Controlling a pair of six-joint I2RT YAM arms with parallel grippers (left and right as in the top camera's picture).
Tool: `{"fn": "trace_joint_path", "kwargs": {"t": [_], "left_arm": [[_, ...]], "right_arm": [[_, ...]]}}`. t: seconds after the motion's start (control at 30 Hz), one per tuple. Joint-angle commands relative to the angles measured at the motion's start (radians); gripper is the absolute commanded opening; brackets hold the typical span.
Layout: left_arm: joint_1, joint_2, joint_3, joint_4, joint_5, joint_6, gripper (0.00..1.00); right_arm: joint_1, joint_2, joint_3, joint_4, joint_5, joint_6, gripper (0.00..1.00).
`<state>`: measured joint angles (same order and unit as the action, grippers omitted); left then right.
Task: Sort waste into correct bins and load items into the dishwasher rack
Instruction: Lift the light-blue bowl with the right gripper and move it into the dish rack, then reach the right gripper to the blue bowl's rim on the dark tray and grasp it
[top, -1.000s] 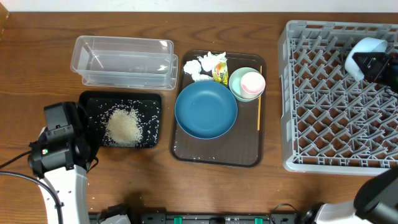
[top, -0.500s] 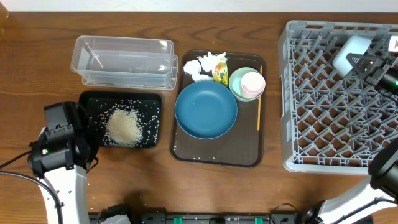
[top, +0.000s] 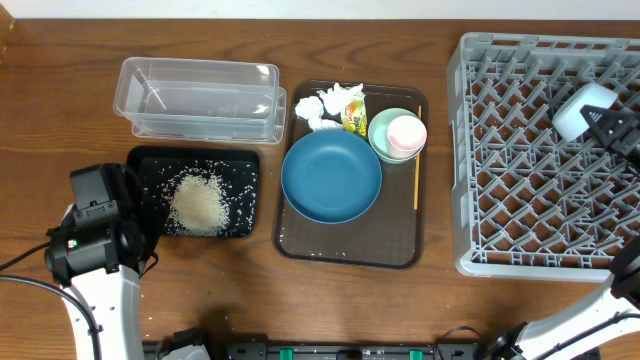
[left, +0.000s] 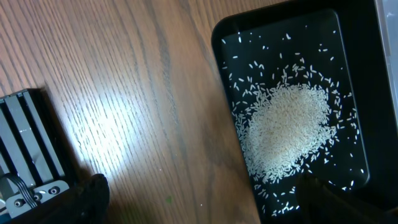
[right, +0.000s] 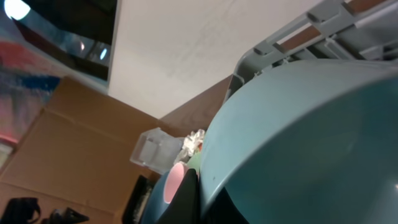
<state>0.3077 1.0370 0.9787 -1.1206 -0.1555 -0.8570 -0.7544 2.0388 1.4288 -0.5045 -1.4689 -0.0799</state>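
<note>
Over the right side of the large grey plastic lattice rack (top: 520, 200), the small light-blue bowl (top: 578, 108) is clamped in the right gripper (top: 603, 120). The rack stands on a brown wooden table (top: 400, 310). The right wrist and overhead views show a white wall (right: 205, 37). The left wrist view shows the left gripper (left: 214, 196) spread wide and holding nothing, beside the white rice heap (left: 286, 134) in the shallow black tray (left: 323, 31).

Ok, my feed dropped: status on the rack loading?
Left gripper open beside shallow black rectangular tray. Right gripper shut on small light-blue bowl, over large grey plastic dishwasher rack. No other item in rack.
</note>
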Motion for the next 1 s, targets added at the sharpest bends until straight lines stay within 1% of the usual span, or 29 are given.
{"fn": "trace_joint_path", "kwargs": {"t": [0.0,0.2,0.33,0.37,0.4,0.57,0.6,0.63,0.7,0.73,0.77,0.83,0.87,0.97], "left_arm": [[0.006,0.001,0.018,-0.004,0.002,0.006,0.97],[0.006,0.001,0.018,-0.004,0.002,0.006,0.97],[0.006,0.001,0.018,-0.004,0.002,0.006,0.97],[0.006,0.001,0.018,-0.004,0.002,0.006,0.97],[0.006,0.001,0.018,-0.004,0.002,0.006,0.97],[0.006,0.001,0.018,-0.004,0.002,0.006,0.97],[0.006,0.001,0.018,-0.004,0.002,0.006,0.97],[0.006,0.001,0.018,-0.004,0.002,0.006,0.97],[0.006,0.001,0.018,-0.004,0.002,0.006,0.97],[0.006,0.001,0.018,-0.004,0.002,0.006,0.97],[0.006,0.001,0.018,-0.004,0.002,0.006,0.97],[0.006,0.001,0.018,-0.004,0.002,0.006,0.97],[0.006,0.001,0.018,-0.004,0.002,0.006,0.97],[0.006,0.001,0.018,-0.004,0.002,0.006,0.97]], "right_arm": [[-0.019,0.009,0.009,-0.032,-0.027,0.005,0.01],[-0.031,0.003,0.009,-0.110,0.040,0.008,0.01],[-0.047,-0.022,0.009,-0.174,0.192,0.055,0.01],[-0.053,-0.032,0.009,-0.189,0.241,0.071,0.08],[-0.060,-0.043,0.009,-0.201,0.293,0.089,0.12],[-0.103,-0.121,0.009,-0.248,0.508,0.141,0.11],[-0.113,-0.141,0.009,-0.257,0.542,0.156,0.14],[-0.122,-0.160,0.009,-0.268,0.573,0.171,0.23],[-0.138,-0.209,0.009,-0.283,0.639,0.205,0.47],[-0.144,-0.233,0.009,-0.290,0.666,0.221,0.78],[-0.150,-0.270,0.009,-0.296,0.703,0.246,0.99],[-0.151,-0.325,0.009,-0.298,0.735,0.269,0.99],[-0.149,-0.380,0.009,-0.299,0.739,0.271,0.99],[-0.128,-0.481,0.009,-0.300,0.712,0.286,0.99]]}}
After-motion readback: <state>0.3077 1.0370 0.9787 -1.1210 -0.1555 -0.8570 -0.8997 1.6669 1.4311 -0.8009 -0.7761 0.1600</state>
